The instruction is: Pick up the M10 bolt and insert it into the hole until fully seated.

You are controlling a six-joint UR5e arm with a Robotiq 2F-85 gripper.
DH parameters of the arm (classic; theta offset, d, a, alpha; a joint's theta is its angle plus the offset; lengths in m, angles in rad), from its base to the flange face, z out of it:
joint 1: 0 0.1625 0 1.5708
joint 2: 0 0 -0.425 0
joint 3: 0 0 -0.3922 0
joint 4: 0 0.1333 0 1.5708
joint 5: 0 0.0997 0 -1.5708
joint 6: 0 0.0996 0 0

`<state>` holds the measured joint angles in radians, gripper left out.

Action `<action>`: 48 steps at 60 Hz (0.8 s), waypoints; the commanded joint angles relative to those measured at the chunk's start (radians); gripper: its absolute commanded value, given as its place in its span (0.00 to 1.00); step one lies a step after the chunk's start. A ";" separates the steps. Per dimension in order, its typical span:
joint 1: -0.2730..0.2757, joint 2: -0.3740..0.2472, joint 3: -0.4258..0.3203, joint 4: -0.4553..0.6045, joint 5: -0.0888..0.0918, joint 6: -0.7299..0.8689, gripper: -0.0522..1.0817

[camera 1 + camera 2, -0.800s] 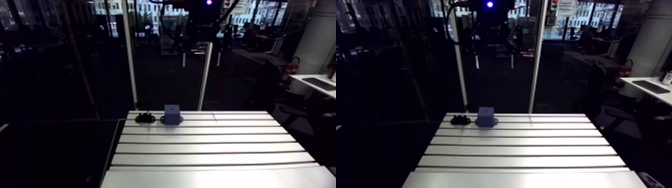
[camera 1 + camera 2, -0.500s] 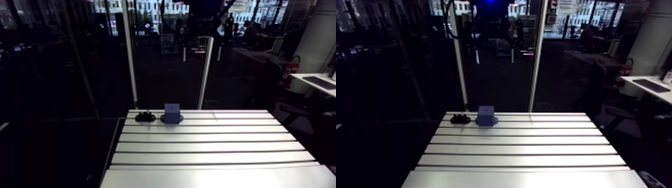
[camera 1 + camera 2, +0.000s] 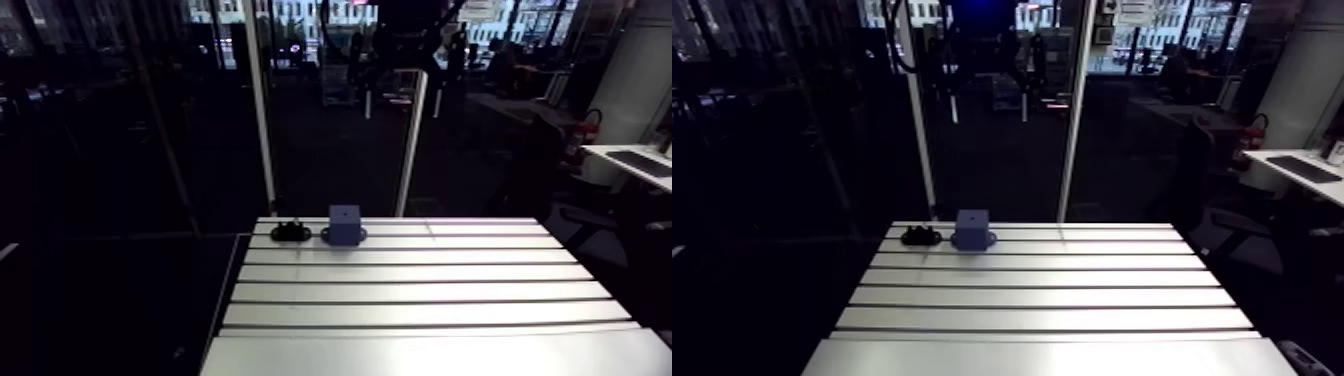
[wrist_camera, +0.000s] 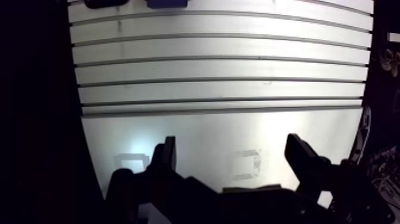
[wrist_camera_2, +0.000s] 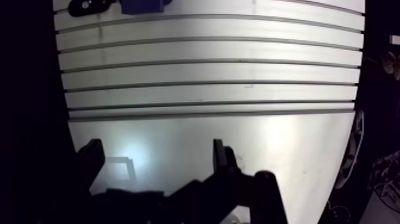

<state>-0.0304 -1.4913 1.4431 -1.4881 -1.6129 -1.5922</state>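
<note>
Bolt (image 3: 290,233) sits way out at the far edge of the table (image 3: 420,290), a small black shape lying low on the last rail, too small to read any detail. Right next to it, on the side towards the table's middle, stands the blue block (image 3: 344,228), upright on a wider base, with a thin sliver of bare rail between the two. Whether they touch at the base, I can't tell, but the hole in the block shows from here as a small dark dot on top.

Over to the wrist view: the gripper (image 4: 231,143) is spread wide, both dark fingers (image 4: 165,158) well apart with nothing but bare metal between them. It hangs above the smooth near strip of the table, and the slotted rails run across ahead of it. Bolt and block are well ahead of the fingers, right at the far end of the rails, off to one side and nowhere near the jaws
</note>
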 commanded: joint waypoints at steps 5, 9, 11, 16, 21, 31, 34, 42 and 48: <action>0.061 0.047 0.023 -0.130 0.029 0.038 0.05; 0.110 0.076 0.029 -0.182 0.015 0.070 0.06; 0.152 0.112 0.027 -0.208 0.010 0.083 0.06; 0.172 0.138 0.023 -0.217 -0.002 0.090 0.06; 0.195 0.177 0.014 -0.235 -0.009 0.115 0.06; 0.219 0.209 0.032 -0.346 -0.026 0.139 0.06; 0.225 0.218 0.050 -0.404 -0.028 0.147 0.06; 0.234 0.251 0.075 -0.477 -0.026 0.153 0.06; 0.236 0.266 0.083 -0.515 -0.021 0.156 0.06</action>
<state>0.1588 -1.3120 1.4810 -1.8012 -1.6261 -1.4739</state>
